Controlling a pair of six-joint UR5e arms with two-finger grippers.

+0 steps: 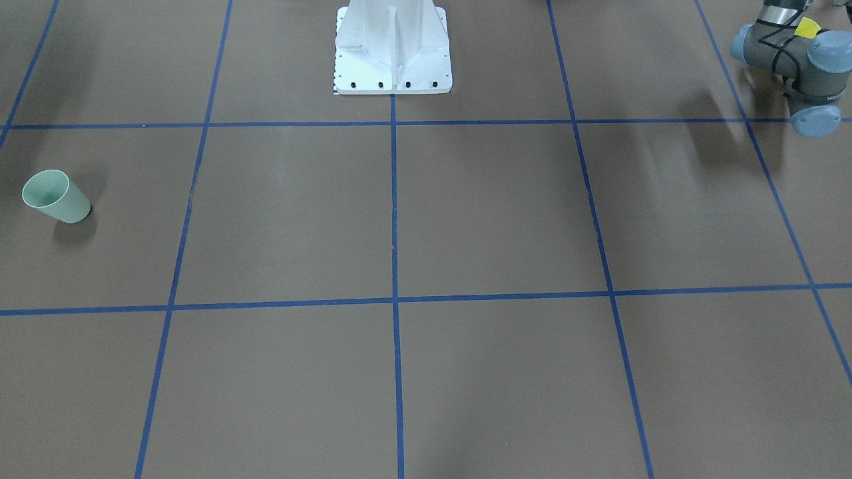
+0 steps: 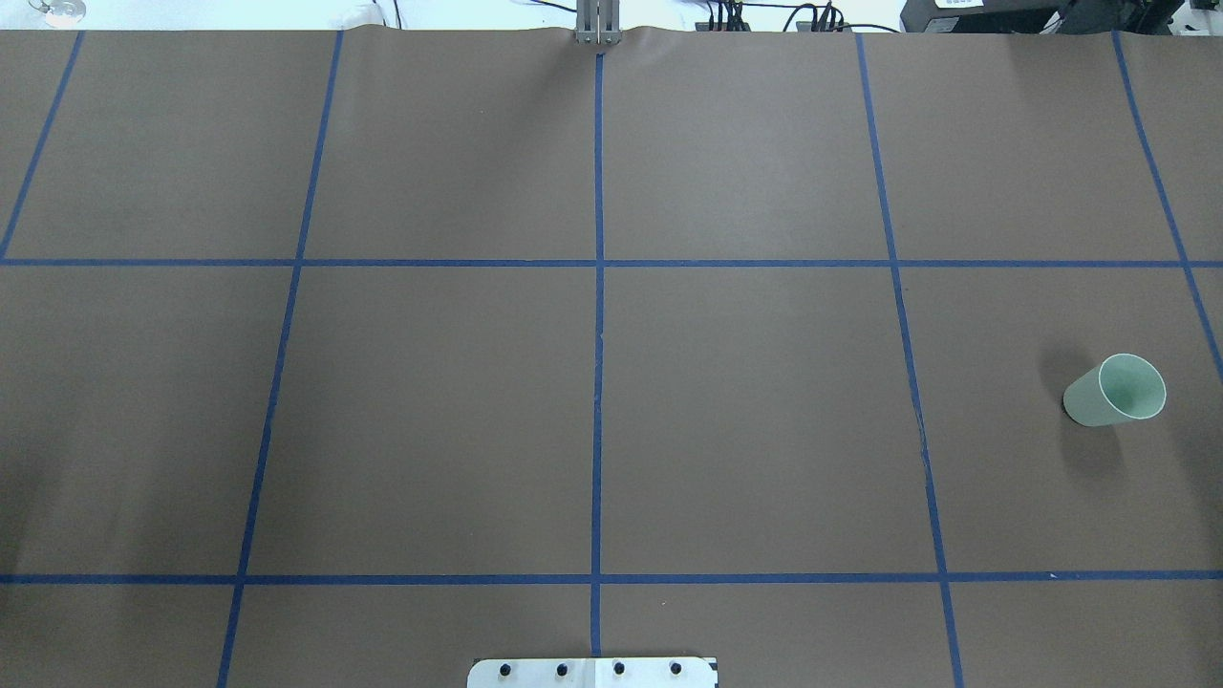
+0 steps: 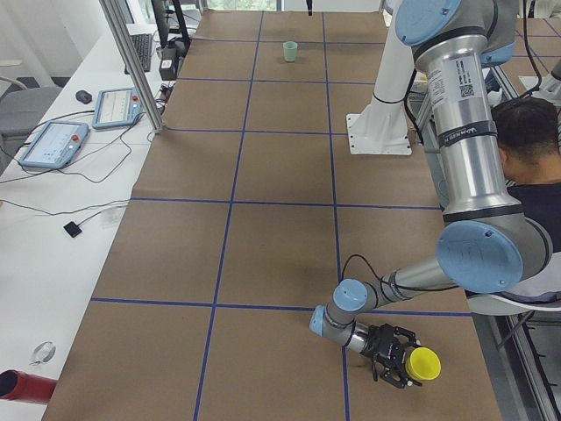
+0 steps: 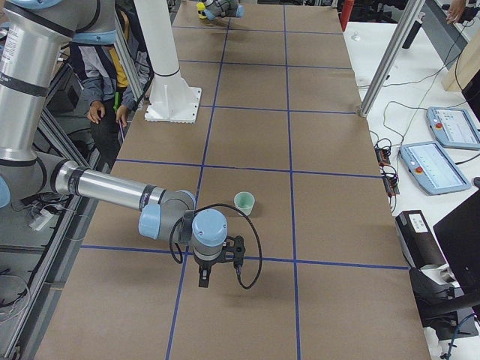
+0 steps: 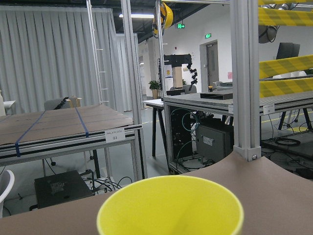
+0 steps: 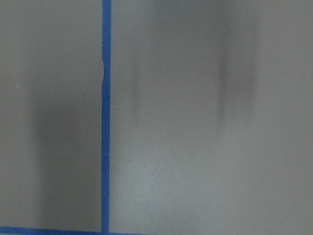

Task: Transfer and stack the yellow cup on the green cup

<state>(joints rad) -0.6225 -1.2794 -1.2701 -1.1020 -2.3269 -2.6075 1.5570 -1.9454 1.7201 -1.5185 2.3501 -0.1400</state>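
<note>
The yellow cup [image 3: 424, 363] stands at the table's near end in the exterior left view, at the fingertips of my left gripper [image 3: 408, 361], which lies low and level. I cannot tell whether it is shut on the cup. The cup's rim [image 5: 170, 205] fills the bottom of the left wrist view, where no fingers show. The green cup [image 2: 1113, 390] stands upright at the right of the overhead view, also seen in the front-facing view [image 1: 56, 197] and the exterior right view [image 4: 244, 202]. My right gripper [image 4: 220, 274] points down, a little nearer the camera than the green cup. It is open.
The robot's white base [image 1: 393, 53] stands at the table's robot side. Blue tape lines [image 2: 598, 334] split the brown table into squares. The left arm's wrist joints [image 1: 802, 66] show at the front-facing view's top right. A person [image 3: 526, 140] sits beside the table.
</note>
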